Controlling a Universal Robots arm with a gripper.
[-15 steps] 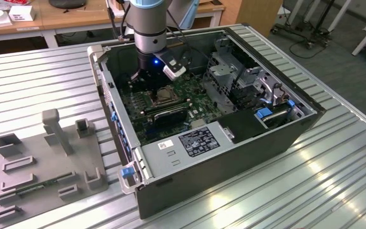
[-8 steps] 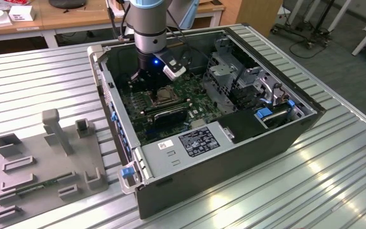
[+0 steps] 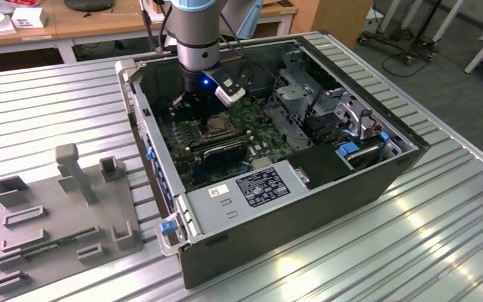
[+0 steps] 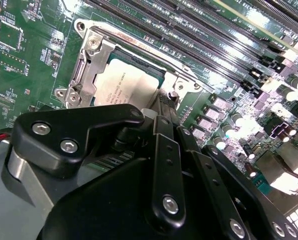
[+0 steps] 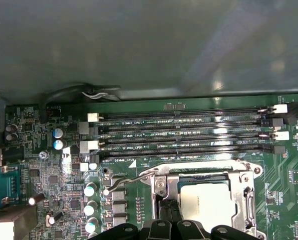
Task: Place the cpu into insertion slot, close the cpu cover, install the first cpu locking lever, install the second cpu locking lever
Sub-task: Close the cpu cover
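The cpu (image 4: 121, 82) sits in the insertion slot (image 4: 93, 44) on the green board (image 4: 19, 75), framed by the cpu cover (image 5: 246, 194). The pincer (image 4: 164, 105) reaches down at the socket's edge, just beside the chip. It is shut.

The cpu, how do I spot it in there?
Look in the open computer case at the green circuit board. Beside the long black slots sits a silvery frame. The cpu inside it is a pale, flat square.
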